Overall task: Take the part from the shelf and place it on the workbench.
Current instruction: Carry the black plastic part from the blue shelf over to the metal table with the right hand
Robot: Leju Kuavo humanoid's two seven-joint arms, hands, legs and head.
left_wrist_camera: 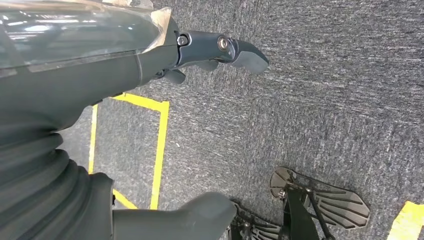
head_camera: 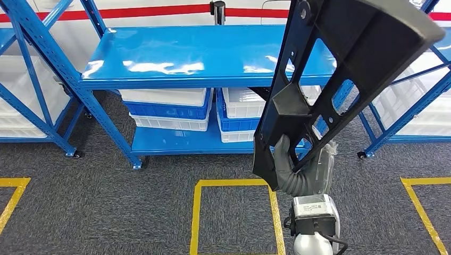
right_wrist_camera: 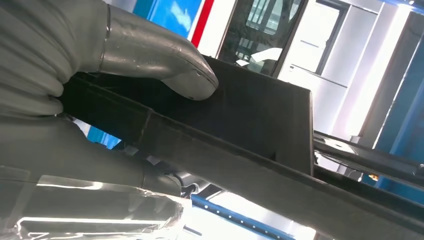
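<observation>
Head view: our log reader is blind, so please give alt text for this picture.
The robot's right hand holds a long black part up in front of a blue shelf. White and blue bins sit on the shelf's lower level, and yellow tape squares mark the grey carpet.

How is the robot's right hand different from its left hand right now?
The right hand grips the long black part and holds it up in front of the blue shelf; the left hand holds nothing. The right hand is raised, while the left hand hangs over the grey carpet. Both have grey ribbed covers.
</observation>
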